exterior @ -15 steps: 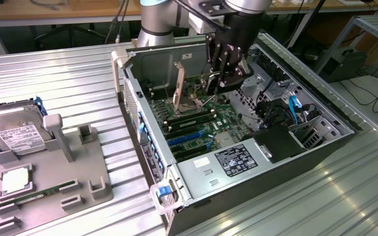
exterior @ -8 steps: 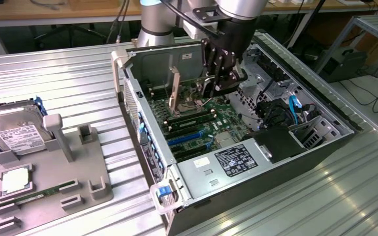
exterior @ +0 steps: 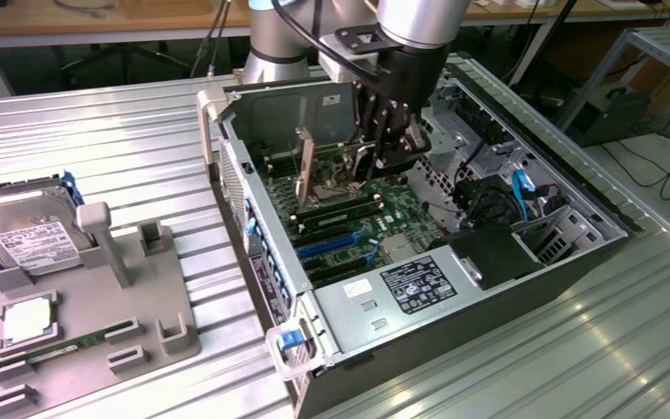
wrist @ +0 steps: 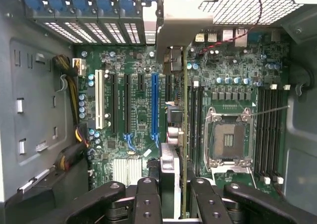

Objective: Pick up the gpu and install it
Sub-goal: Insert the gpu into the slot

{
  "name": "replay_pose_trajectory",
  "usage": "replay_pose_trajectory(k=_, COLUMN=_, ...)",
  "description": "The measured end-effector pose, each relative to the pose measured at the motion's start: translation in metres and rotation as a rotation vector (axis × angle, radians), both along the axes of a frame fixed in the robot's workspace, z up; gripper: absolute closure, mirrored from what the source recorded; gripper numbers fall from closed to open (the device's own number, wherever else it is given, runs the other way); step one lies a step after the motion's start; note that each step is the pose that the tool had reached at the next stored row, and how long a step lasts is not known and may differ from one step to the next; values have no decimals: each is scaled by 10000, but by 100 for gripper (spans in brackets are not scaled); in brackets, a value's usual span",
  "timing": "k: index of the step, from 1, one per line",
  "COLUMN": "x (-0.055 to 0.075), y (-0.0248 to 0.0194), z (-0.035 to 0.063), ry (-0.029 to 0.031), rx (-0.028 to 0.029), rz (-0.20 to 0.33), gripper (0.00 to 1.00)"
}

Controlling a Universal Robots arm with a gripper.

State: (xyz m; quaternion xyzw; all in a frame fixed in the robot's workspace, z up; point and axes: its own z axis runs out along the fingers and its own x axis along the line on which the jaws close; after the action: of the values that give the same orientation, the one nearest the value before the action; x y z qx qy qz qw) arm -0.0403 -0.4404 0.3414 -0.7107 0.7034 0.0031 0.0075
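Observation:
The gpu (exterior: 307,170) stands on edge inside the open computer case (exterior: 428,288), above the green motherboard (exterior: 399,214). My gripper (exterior: 382,161) reaches down into the case and is shut on the card. In the wrist view the gpu (wrist: 184,135) appears edge-on as a thin line running away from my gripper (wrist: 174,189), between the two black fingers (wrist: 147,192). Its silver bracket (wrist: 173,30) is still away from the rear slot openings. The card lies between the blue slot (wrist: 154,105) and the memory slots (wrist: 195,120). It is not yet seated in a slot.
A grey parts holder (exterior: 137,297) at the exterior view's left carries a silver hard drive (exterior: 27,231), a processor (exterior: 27,319) and a green memory stick (exterior: 62,349). Inside the case are the CPU socket (wrist: 228,137), blue cables (exterior: 522,188) and a drive cage.

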Motion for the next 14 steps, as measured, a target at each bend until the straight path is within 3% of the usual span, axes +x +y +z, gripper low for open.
replay_pose_trajectory(k=14, x=-53, y=-6, z=-112, ry=3, rx=-2, rz=-289, gripper=71)
